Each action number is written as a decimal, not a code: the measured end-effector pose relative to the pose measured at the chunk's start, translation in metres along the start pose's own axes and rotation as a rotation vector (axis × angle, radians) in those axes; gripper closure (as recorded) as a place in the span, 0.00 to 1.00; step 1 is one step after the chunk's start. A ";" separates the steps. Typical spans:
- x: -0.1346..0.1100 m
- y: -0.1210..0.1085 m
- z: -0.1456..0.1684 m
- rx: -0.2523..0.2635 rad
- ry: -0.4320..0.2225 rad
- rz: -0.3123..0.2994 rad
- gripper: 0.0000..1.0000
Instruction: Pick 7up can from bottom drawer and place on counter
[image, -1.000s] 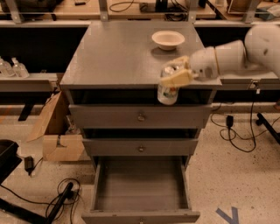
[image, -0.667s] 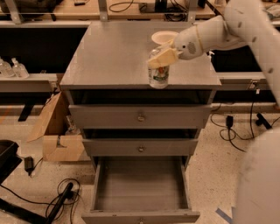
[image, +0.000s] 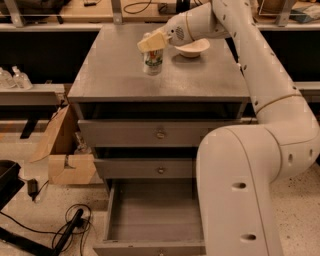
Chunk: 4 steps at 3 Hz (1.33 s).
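The 7up can (image: 153, 61), pale silver and green, is upright over the middle of the grey counter (image: 110, 75), at or just above its surface. My gripper (image: 151, 44) is shut on the can's top, with cream fingers (image: 150, 43) clamped around the lid. The white arm reaches in from the right and fills the right side of the view. The bottom drawer (image: 155, 217) is pulled open below, and the part of its grey tray that shows is bare; the arm hides its right side.
A cream bowl (image: 192, 47) sits on the counter just right of the can, behind the wrist. Two shut drawers (image: 160, 134) are above the open one. A cardboard box (image: 65, 160), cables (image: 70, 230) and bottles (image: 12, 79) lie to the left.
My gripper carried the can from in front of the top drawer edge up and left over the counter, then further back toward its middle. The arm now fills more of the view.
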<state>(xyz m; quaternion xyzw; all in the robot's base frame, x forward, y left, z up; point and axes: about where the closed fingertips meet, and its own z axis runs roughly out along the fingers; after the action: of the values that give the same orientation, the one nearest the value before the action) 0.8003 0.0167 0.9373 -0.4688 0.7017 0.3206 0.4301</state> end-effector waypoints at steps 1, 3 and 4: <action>-0.033 -0.024 0.011 0.068 -0.106 -0.040 1.00; -0.014 -0.035 0.090 0.071 -0.049 -0.054 1.00; -0.011 -0.030 0.111 0.048 -0.036 -0.056 0.97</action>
<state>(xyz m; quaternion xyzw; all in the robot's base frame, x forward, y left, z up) 0.8641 0.1051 0.8985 -0.4720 0.6880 0.2996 0.4627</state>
